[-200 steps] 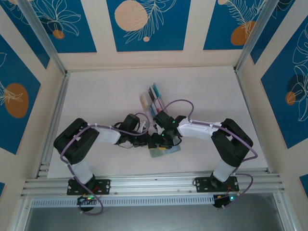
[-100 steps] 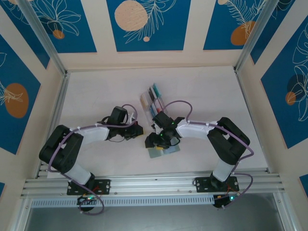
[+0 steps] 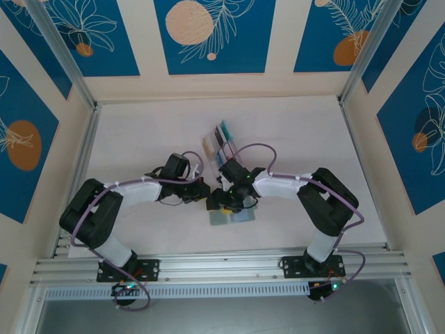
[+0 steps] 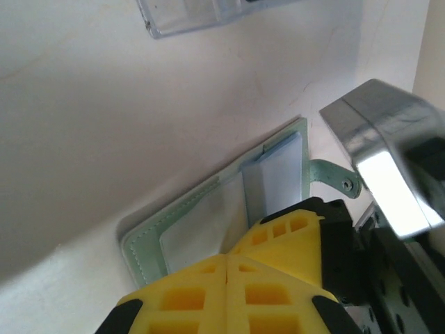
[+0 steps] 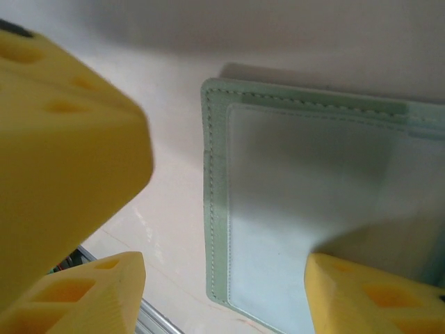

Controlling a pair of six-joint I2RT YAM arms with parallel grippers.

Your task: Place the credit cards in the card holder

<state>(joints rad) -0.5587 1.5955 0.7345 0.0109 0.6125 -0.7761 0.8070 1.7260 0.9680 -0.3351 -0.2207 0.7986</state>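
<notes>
Since nothing is pinning it down, the biggest worry is how slick the white tabletop (image 3: 139, 139) looks. The card holder (image 3: 231, 217) is laid open and flat near the front edge, between the two arms, and it could be shoved or spun by the lightest nudge. Its pale inner pockets are turned face up in both wrist views, though whether anything is tucked inside can't be told.

The clear rack (image 4: 184, 17) is stood a little farther back, and the credit cards (image 3: 223, 133) are slotted in it on edge, so they all have to be carried across. A card could be dropped or flipped on the way if it's pinched by just a corner.

The right fingers (image 5: 69, 139) are spread apart with nothing between them, right over one end of the holder. The cover could be dragged or creased if they're lowered crooked. The left fingers (image 4: 208, 299) are clenched together on nothing, at the holder's edge. A knock against the right arm looks possible, given how tightly the two are crowded.

Smallest thing: the snap tab (image 4: 335, 179) is stuck out sideways and could easily be snagged.
</notes>
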